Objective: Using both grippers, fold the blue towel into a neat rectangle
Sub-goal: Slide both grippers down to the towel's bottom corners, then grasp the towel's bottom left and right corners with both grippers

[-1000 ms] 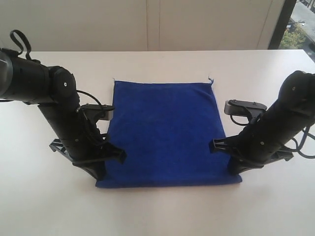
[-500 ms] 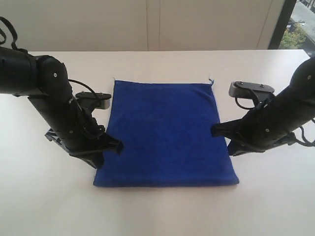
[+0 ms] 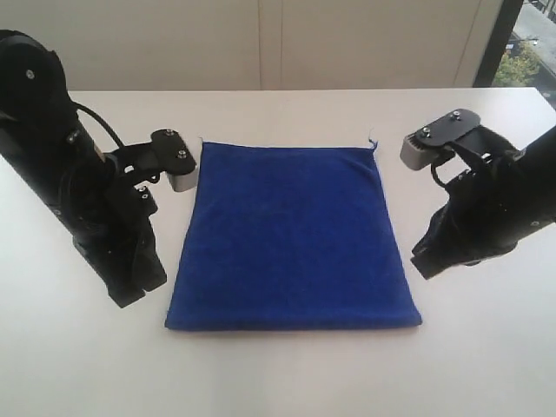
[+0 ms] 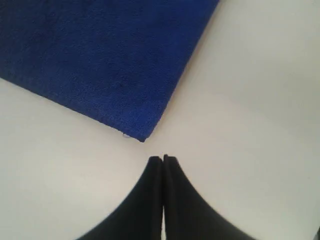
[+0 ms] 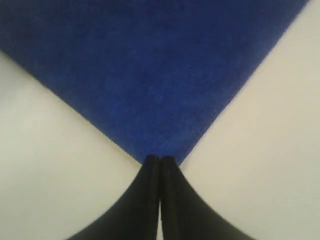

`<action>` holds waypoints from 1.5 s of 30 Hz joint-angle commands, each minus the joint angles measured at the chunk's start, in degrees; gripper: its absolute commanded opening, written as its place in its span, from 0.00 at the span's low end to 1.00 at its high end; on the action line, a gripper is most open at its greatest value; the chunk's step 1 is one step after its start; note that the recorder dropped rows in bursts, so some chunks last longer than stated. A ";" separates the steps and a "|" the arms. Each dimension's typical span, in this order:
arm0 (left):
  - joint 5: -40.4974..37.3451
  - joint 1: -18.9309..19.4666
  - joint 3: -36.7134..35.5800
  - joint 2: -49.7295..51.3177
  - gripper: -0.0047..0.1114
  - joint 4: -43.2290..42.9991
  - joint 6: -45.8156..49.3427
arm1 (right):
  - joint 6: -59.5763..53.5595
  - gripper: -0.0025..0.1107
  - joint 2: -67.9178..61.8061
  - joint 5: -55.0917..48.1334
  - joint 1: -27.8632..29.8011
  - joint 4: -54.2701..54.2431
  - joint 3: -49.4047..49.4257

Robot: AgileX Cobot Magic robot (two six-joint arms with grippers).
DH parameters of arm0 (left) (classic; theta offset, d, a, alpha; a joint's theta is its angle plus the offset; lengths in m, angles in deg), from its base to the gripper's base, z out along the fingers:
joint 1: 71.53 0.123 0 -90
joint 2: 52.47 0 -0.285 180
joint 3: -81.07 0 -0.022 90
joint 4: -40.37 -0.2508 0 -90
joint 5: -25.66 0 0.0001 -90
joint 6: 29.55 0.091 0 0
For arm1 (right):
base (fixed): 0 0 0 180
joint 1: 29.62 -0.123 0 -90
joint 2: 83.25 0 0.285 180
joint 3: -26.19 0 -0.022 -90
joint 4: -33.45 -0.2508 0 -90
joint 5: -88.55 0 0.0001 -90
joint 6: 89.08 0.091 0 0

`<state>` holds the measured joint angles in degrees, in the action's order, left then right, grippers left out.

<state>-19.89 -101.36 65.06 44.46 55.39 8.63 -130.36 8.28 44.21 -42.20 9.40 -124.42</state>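
ok so: deep blue terry towel (image 3: 291,234) flat, squared-up rectangle mid white table (image 3: 486,365), still to be folded. left gripper (image 4: 163,159) pinched closed, empty, just off near corner. right gripper (image 5: 160,159) same, tips at its corner; touching or hovering, can't tell. guess arms flank cloth so it isn't dragged. layer count hidden.

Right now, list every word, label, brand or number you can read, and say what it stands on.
No text can be read in any view.
The blue towel has no print; the white speck at its corner is too small to read.
The left gripper and right gripper show no markings.
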 commanded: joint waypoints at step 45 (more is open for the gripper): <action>3.83 -0.16 -0.57 11.86 0.44 5.17 26.53 | -40.08 0.46 -14.78 3.33 -5.67 7.59 0.56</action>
<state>-15.10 -101.36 65.06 55.29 58.91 34.88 -169.60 -5.67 46.64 -47.90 17.00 -124.06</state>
